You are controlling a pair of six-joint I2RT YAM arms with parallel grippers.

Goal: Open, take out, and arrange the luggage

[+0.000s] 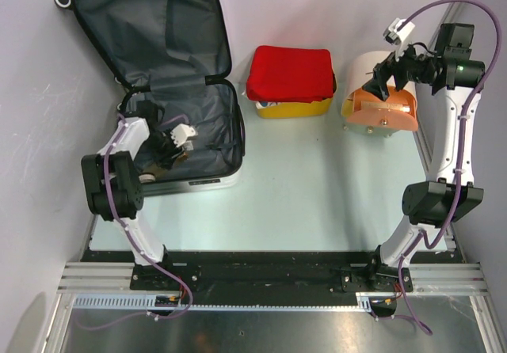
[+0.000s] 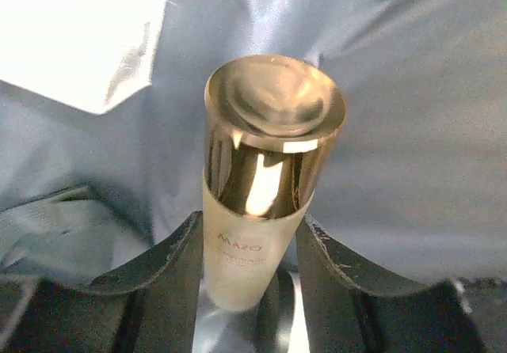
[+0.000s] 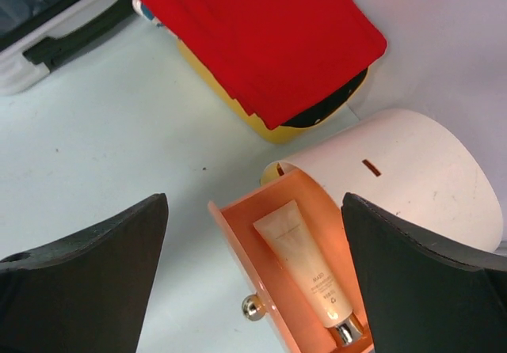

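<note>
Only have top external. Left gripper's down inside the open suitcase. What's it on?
Observer: Left wrist shows a frosted bottle with a gold cap, standing between the fingers of the left gripper, inside the luggage.
Operator: Clamped?
Observer: Yes. The fingers flank its body closely below the cap.
Operator: Orange drawer on the right, anything in it?
Observer: Right wrist shows a cream tube lying in the open orange drawer, with the right gripper open above it.
</note>
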